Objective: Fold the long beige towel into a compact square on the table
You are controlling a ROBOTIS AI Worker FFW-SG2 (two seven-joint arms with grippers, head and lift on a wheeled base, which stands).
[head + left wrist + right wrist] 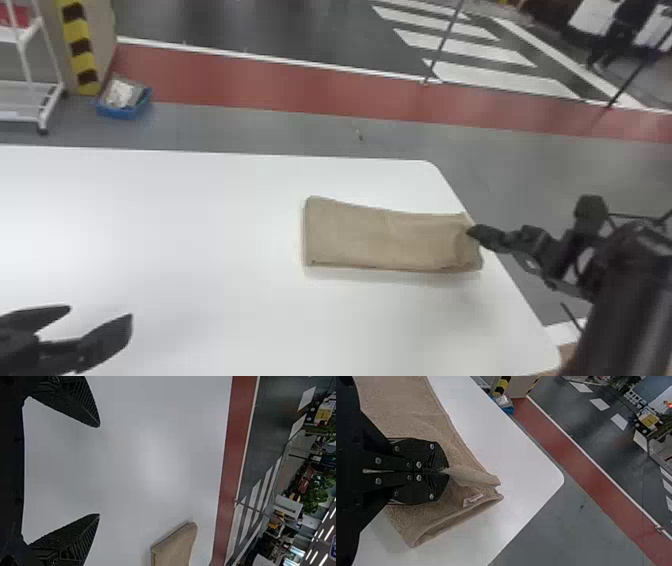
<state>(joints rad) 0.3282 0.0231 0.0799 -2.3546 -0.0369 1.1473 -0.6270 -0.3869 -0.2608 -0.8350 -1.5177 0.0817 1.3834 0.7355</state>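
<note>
Right pincer (471,232) pointing inward, pinching beige towel (380,237), left pincer (100,312) wide above table (175,215)

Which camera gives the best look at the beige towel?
The head view, because it takes in the whole length of the towel. The right wrist view shows one end up close, with a white label and the right fingers pinching a fold. The left wrist view catches part of the other end.

Bright, diffuse light is noted across the white table (175,225), with pale glare observed toward its left side in the head view, a soft shadow cast along the towel's (380,240) near edge, and lit ceiling strips (328,532) recorded in the left wrist view.
</note>
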